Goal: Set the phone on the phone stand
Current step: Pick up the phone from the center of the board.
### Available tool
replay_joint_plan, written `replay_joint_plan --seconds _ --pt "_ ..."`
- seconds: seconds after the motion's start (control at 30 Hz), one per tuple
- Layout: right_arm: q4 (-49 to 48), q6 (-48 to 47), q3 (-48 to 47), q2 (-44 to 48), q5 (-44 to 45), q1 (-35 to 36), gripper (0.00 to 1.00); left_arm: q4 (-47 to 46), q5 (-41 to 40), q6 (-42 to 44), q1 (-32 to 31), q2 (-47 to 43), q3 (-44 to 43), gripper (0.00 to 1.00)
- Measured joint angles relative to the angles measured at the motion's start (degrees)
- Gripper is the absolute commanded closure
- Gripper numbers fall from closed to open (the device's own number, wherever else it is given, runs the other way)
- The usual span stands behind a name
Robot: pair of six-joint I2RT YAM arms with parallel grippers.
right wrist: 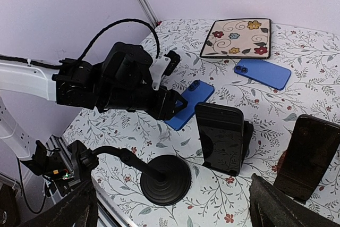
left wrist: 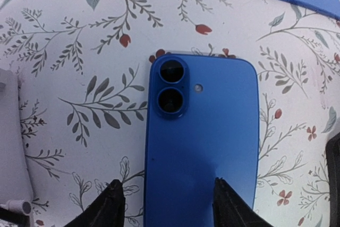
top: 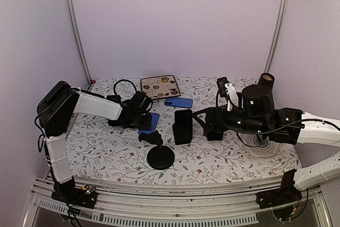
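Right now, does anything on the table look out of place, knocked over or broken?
Nothing looks spilled or damaged. Only the gooseneck stand sits empty, while the blue phone lies face down under the open left gripper and a second blue phone lies farther back.

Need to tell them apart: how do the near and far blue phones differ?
The near phone lies under the left gripper; the far phone lies free beside the plate. Near phone runs roughly front to back; far phone runs sideways. Both are blue, face down, with twin cameras.
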State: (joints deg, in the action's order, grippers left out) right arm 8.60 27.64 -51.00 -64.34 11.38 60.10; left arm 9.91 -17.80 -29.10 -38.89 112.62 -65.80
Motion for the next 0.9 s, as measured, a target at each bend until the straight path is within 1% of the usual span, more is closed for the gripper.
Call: replay_joint_plan --seconds 0.1,0.3,0.5,0.63,0.9 --pt "-0.04 0.0 0.0 -0.04 0.0 0.0 0.01 0.7 0.0 0.46 0.0 -0.63 0.07 0.27" --pt "-0.04 0.0 0.0 -0.04 0.04 0.0 0.01 1.27 1.2 2.47 0.0 -0.66 0.07 0.15" --pt "-0.04 0.0 0.09 -0.04 0.07 0.0 0.01 1.11 5.44 5.22 0.0 -0.63 -0.55 0.12" --pt "-0.02 0.02 0.09 -0.04 0.07 0.02 0.01 1.16 6.91 6.47 0.11 1.14 -3.23 0.11" --pt "0.07 0.07 0.9 0.13 0.46 0.0 0.01 1.51 6.91 7.93 0.61 4.09 -5.18 0.1"
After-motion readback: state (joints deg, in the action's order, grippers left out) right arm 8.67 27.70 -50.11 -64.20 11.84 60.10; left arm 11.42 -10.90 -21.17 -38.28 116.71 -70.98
